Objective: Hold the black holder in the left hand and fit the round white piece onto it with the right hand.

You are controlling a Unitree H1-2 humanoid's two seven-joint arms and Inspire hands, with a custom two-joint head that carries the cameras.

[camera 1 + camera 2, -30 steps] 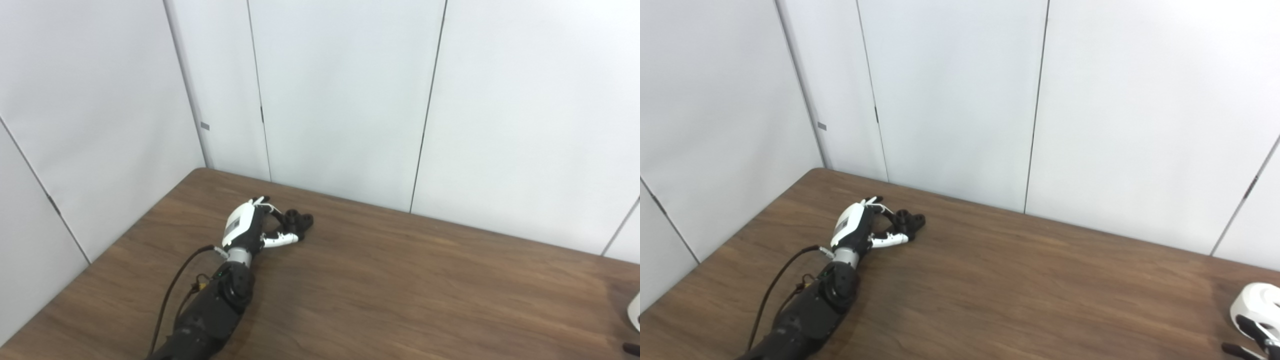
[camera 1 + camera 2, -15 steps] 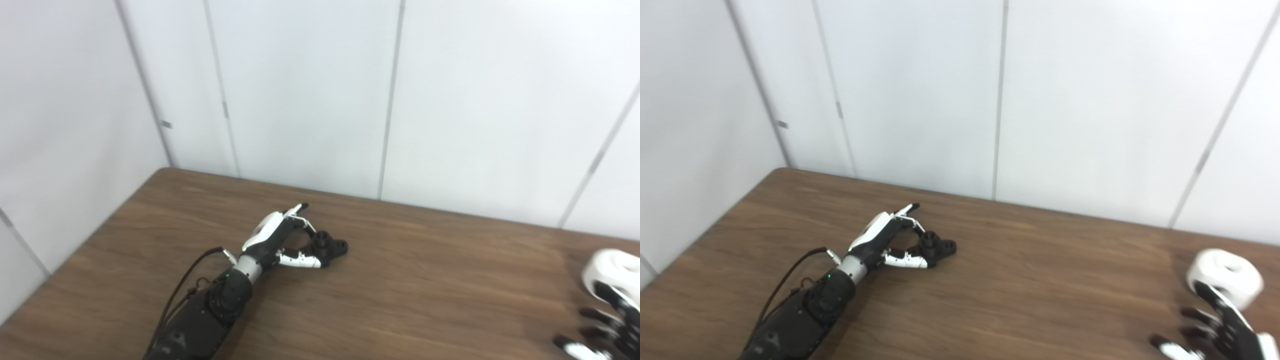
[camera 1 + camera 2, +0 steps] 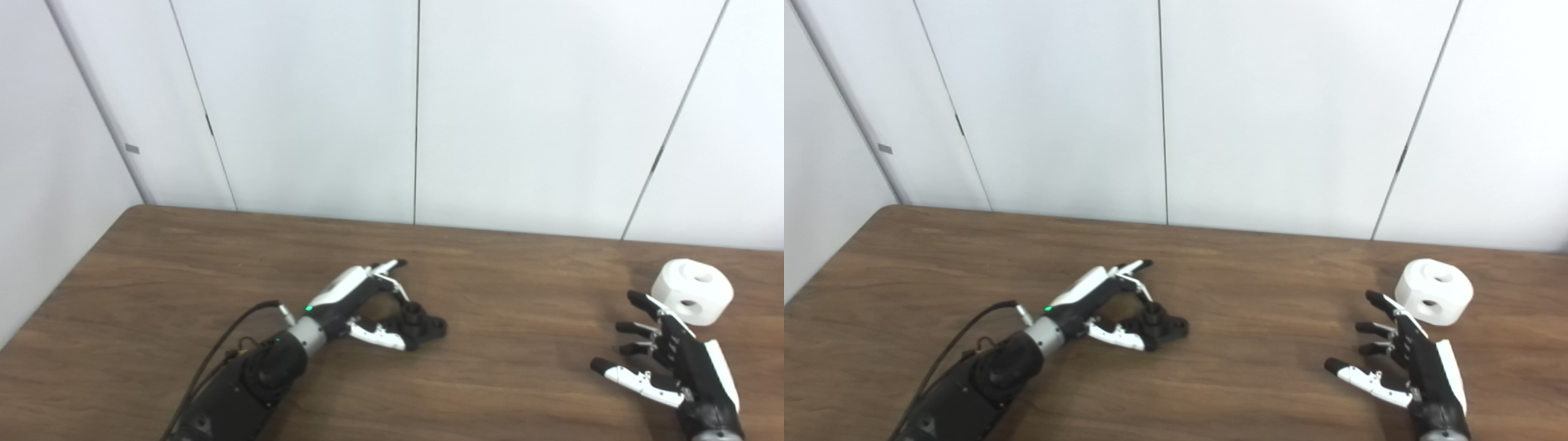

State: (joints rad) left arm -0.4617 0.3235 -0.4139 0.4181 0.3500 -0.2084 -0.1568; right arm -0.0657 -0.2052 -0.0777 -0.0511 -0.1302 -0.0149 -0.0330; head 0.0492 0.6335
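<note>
Right hand (image 3: 670,361): nearest me, low over the table (image 3: 502,373), fingers spread, holding nothing.
Left hand (image 3: 361,300): fingers and thumb curled about the black holder (image 3: 422,323), gripping it.
Black holder: held between the left thumb and fingers.
Round white piece (image 3: 693,291): just beyond the right fingertips, untouched.

The left hand (image 3: 361,300) grips the black holder (image 3: 422,323); its near side is hidden by the thumb.
</note>
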